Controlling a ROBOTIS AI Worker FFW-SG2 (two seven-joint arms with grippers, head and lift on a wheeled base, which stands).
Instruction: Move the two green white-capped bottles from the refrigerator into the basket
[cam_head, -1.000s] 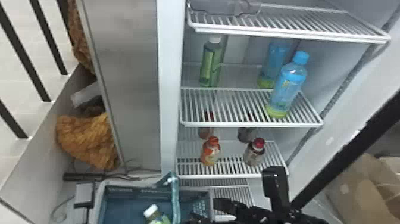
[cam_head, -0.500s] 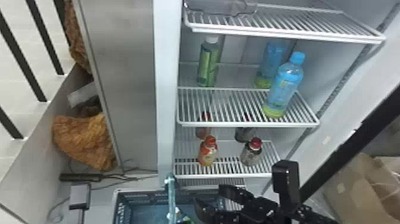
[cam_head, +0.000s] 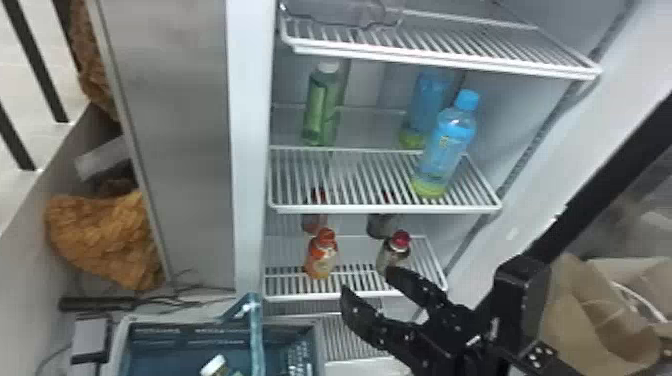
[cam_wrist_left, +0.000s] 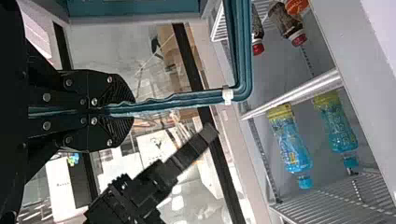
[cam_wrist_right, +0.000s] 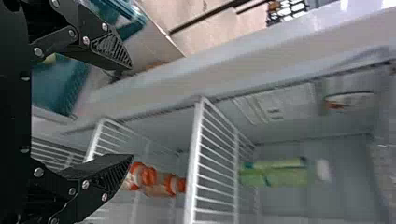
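Observation:
My right gripper (cam_head: 367, 281) is open in front of the lower shelves in the head view, with nothing held. In the right wrist view, the fingers of my right gripper (cam_wrist_right: 130, 111) stand wide apart. One green white-capped bottle (cam_head: 322, 107) stands upright toward the left on the fridge's middle shelf, and the right wrist view shows this green bottle (cam_wrist_right: 275, 173) beyond the fingers. The other white-capped bottle (cam_head: 215, 367) lies in the teal basket (cam_head: 160, 340). My left gripper (cam_wrist_left: 130, 109) is shut on the basket's teal handle (cam_wrist_left: 187, 97).
Two blue bottles (cam_head: 445, 145) share the middle shelf (cam_head: 350, 180) with the green one. Below are orange (cam_head: 321, 256) and dark red-capped bottles (cam_head: 392, 252). A wire shelf (cam_head: 440, 45) spans above. The fridge's side post (cam_head: 247, 150) rises behind the basket.
My right gripper has risen away from the basket, toward the front of the shelves. The head view has shifted, so the fridge appears farther left. The shelf bottles have not moved.

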